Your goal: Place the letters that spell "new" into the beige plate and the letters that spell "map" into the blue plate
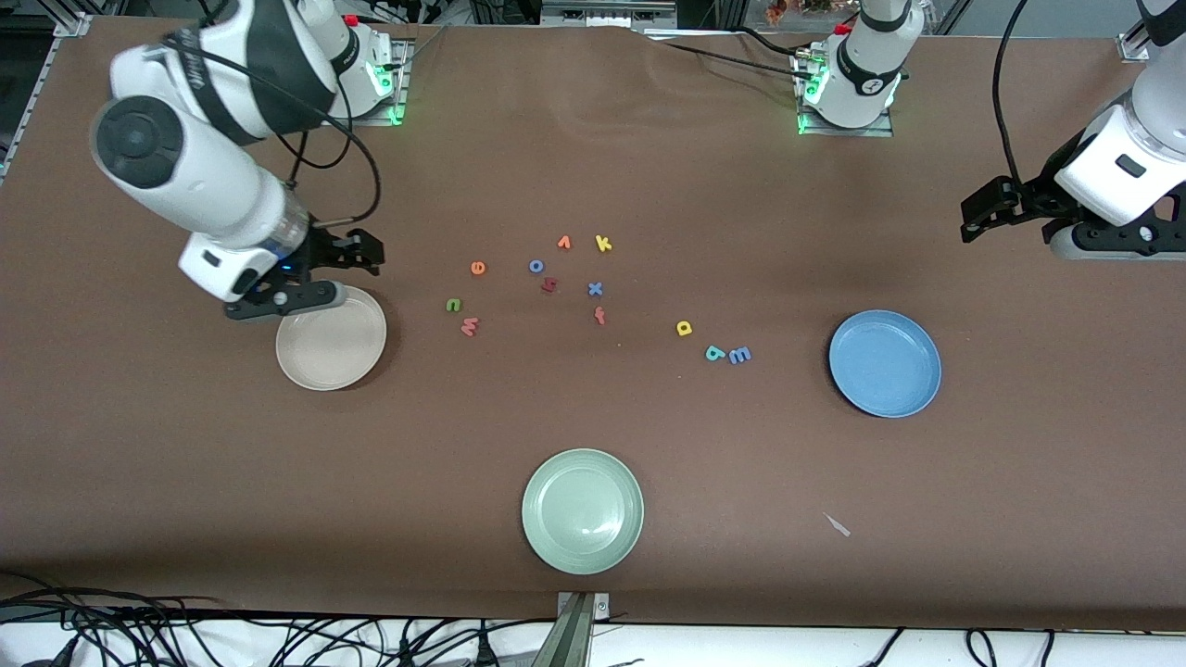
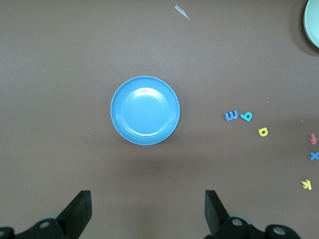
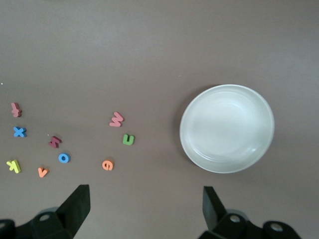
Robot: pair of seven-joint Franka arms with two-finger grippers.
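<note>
The beige plate lies empty toward the right arm's end. Beside it lie the orange "e", the green "n" and the pinkish "w". The blue plate lies empty toward the left arm's end. Close by are the blue "m", the teal "a" and the yellow "p". My right gripper hangs open over the table by the beige plate's rim. My left gripper hangs open over bare table, apart from the blue plate.
A pale green plate lies near the front edge. Mid-table lie a blue "o", an orange "v", a yellow "k", a blue "x", a red "f" and a dark red letter. A small scrap lies near the green plate.
</note>
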